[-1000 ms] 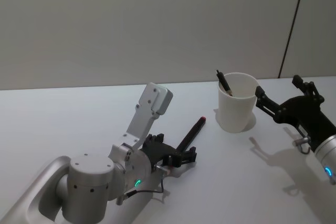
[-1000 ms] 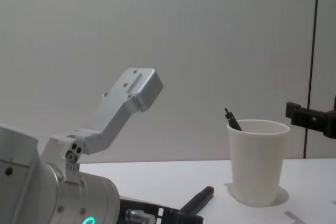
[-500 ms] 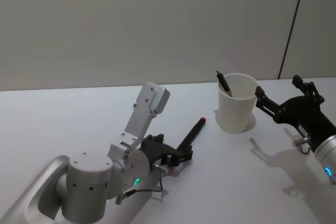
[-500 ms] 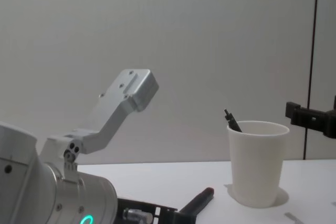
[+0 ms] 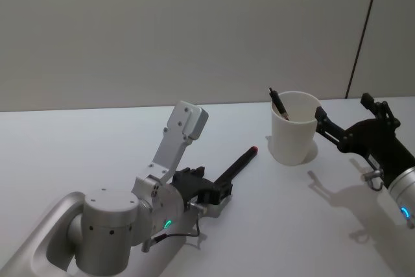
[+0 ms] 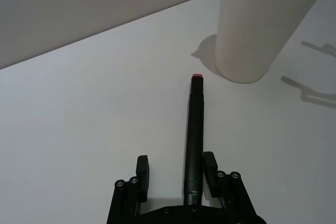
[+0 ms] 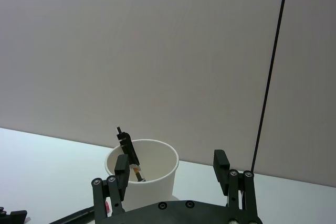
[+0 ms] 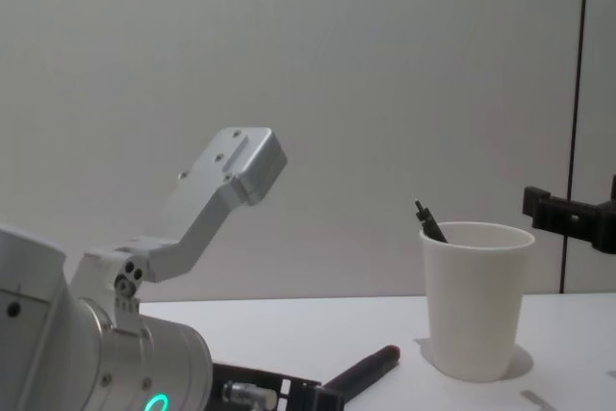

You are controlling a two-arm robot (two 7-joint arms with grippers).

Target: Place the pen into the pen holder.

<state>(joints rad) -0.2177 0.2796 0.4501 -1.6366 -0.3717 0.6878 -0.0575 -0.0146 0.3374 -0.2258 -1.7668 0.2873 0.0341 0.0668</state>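
A black pen with a red tip [image 5: 240,163] lies flat on the white table, pointing toward the pen holder [image 5: 294,135], a white paper cup. My left gripper [image 5: 217,189] is open and low on the table. The pen's rear end [image 6: 195,129] lies between its fingers, close to one finger [image 6: 210,164]. Another dark pen [image 5: 277,104] stands inside the cup [image 7: 142,174], leaning on its rim. My right gripper [image 5: 342,109] hovers open just right of the cup [image 8: 476,300], holding nothing.
The white table [image 5: 97,141] runs back to a plain grey wall. My left arm's silver elbow link [image 8: 226,190] rises above the table on the left. Bare table lies between the pen tip and the cup.
My left gripper has begun to close. The right gripper and the cup have not moved.
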